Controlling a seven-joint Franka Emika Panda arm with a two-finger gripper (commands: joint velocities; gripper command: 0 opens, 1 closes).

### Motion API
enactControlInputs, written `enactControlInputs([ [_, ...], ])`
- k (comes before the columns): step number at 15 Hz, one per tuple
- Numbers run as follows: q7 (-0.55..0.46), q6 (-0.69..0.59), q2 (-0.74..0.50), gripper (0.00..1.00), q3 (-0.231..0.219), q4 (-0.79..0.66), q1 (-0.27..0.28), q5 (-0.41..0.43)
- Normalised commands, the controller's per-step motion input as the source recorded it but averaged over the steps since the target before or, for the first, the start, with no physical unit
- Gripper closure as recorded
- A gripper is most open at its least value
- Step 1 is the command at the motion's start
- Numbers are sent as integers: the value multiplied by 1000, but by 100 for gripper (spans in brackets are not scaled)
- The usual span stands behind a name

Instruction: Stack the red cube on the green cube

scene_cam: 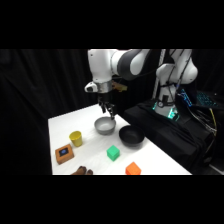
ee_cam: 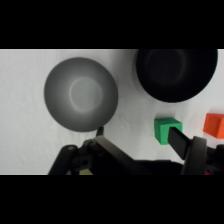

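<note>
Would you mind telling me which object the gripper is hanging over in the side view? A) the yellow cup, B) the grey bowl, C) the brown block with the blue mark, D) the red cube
B: in the side view the gripper hangs directly above the grey bowl, while the red cube and green cube sit apart from it, nearer the table's front edge, untouched.

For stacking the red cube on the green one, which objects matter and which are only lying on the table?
Needed:
small orange-red cube
small bright green cube

Only lying about:
grey metal bowl
black round bowl
yellow cup
flat brown block with blue mark
</note>
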Motion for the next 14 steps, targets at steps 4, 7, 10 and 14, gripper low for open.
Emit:
enactControlInputs([
  [4,24,-25,6,0,33,26,-9,9],
  [7,88,-14,-36,0,66,12,39,2],
  [10,169,37,-69,0,90,-35,91,-1],
  [14,240,114,-95,0,86,-109,106,37],
])
